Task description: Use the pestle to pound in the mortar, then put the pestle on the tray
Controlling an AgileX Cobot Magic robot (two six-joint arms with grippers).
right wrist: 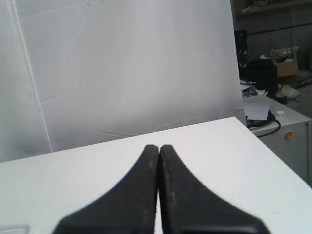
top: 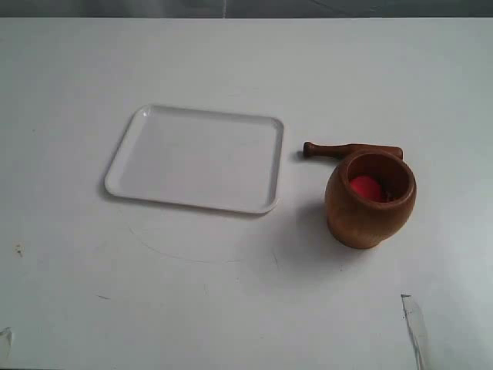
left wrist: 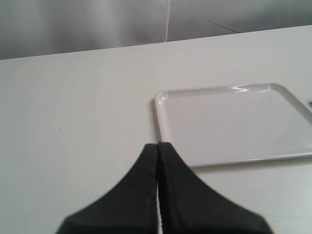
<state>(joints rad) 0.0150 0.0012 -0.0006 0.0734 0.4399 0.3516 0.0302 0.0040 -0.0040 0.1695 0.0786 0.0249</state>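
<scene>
The brown wooden mortar (top: pixel 370 200) stands upright on the white table, right of centre, with something red inside it. Just behind it lies the dark pestle (top: pixel 331 150), flat on the table, its small knob toward the tray and its thick end partly hidden by the mortar's rim. The white tray (top: pixel 196 158) lies flat and bare to the left. Neither arm shows in the exterior view. My left gripper (left wrist: pixel 158 145) is shut on nothing, in the air well short of the tray (left wrist: pixel 234 122). Also shut and holding nothing, my right gripper (right wrist: pixel 159 146) hovers over bare table.
The white table top (top: pixel 231 293) carries faint scuff marks. A strip of clear tape (top: pixel 412 320) sticks near its front right. In the right wrist view the table edge (right wrist: pixel 273 156) drops off toward a cluttered bench (right wrist: pixel 263 105) beyond.
</scene>
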